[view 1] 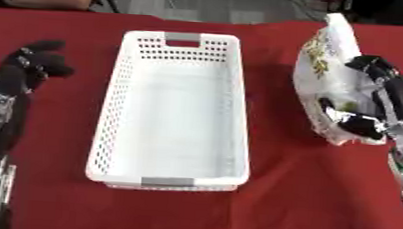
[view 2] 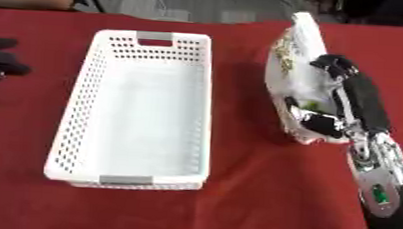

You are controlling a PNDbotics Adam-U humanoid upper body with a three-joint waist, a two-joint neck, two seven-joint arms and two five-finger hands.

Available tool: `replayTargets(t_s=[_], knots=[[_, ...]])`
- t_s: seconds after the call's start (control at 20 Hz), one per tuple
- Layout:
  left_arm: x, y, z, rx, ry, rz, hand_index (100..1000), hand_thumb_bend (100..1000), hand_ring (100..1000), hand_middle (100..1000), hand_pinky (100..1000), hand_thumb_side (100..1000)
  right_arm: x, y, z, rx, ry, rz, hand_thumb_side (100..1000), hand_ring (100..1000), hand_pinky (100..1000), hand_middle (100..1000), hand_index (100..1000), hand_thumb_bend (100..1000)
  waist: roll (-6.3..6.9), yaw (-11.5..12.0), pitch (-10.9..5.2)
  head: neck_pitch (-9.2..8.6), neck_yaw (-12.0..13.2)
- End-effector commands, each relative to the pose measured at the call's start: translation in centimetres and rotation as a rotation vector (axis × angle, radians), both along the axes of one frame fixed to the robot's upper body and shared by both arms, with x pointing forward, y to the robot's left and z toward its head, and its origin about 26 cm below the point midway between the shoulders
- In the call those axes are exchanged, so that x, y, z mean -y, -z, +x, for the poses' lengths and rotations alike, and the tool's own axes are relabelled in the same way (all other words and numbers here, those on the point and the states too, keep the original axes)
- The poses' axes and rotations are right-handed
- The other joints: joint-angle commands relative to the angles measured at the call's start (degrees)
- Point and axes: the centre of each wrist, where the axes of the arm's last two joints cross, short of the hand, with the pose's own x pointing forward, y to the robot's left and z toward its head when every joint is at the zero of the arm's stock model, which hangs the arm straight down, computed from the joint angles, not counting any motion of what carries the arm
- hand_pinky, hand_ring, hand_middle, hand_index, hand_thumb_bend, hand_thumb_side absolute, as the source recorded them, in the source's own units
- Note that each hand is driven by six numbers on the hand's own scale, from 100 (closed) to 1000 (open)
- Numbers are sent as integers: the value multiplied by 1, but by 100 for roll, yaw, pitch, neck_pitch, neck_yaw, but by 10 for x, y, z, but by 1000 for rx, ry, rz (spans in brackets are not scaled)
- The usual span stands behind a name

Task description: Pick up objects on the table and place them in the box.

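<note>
Now, my right hand (view 1: 377,104): it is clamped on the white snack bag (view 1: 323,69); my fingers curl over its upper right side and my thumb presses on its lower part.

Snack bag: it stands on its edge, to the right of the basket and apart from it. It has yellow and green printing on the front. Its top end points to the far side of the table. I cannot tell if its lower end touches the cloth or is lifted a little.

Basket: the white plastic basket (view 1: 117,111) lies in the middle of the table, with the long side going away from me. Its walls have many small holes, and there is a grey handle at each short end. Inside I see only the white bottom.

My left hand (view 1: 35,62): it is at the left side, well apart from the basket. The fingers are spread open and hold nothing.

Table: it is covered with a red cloth (view 1: 323,194).
</note>
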Motion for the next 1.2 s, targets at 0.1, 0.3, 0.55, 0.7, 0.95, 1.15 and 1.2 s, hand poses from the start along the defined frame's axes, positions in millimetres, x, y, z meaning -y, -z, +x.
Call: replayTargets(t_s=[0.1, 0.3, 0.55, 0.7, 0.95, 1.15, 1.2], knots=[[0, -5, 0, 19, 9, 9, 742, 817, 626, 830, 717, 1000, 2, -17, -2, 110, -7, 53, 100, 100, 100, 100, 167, 100, 1, 7, -72, -45, -24], [0, -5, 0, 19, 10, 10, 742, 816, 626, 830, 718, 1000, -4, -33, -7, 220, -47, 142, 100, 100, 100, 100, 174, 100, 3, 4, -76, -48, -19], [0, -5, 0, 17, 9, 10, 741, 817, 626, 830, 718, 1000, -20, -68, -20, 335, -162, 294, 100, 100, 100, 100, 176, 100, 4, -3, -86, -49, -27], [0, -4, 0, 14, 9, 11, 741, 817, 627, 831, 718, 1000, -28, -92, -31, 401, -239, 363, 100, 100, 100, 100, 177, 100, -2, -4, -92, -48, -29], [0, -4, 0, 11, 10, 12, 741, 816, 627, 831, 718, 1000, -45, -126, -48, 485, -363, 430, 100, 100, 100, 100, 178, 100, -7, 2, -105, -49, -35], [0, -3, 0, 8, 14, 13, 741, 815, 627, 831, 719, 1000, -60, -146, -53, 502, -462, 421, 100, 100, 100, 100, 180, 100, -12, 13, -116, -45, -47], [0, -3, 0, 7, 14, 14, 741, 815, 627, 831, 719, 1000, -65, -152, -53, 502, -491, 408, 100, 100, 100, 100, 181, 100, -14, 15, -119, -44, -54]])
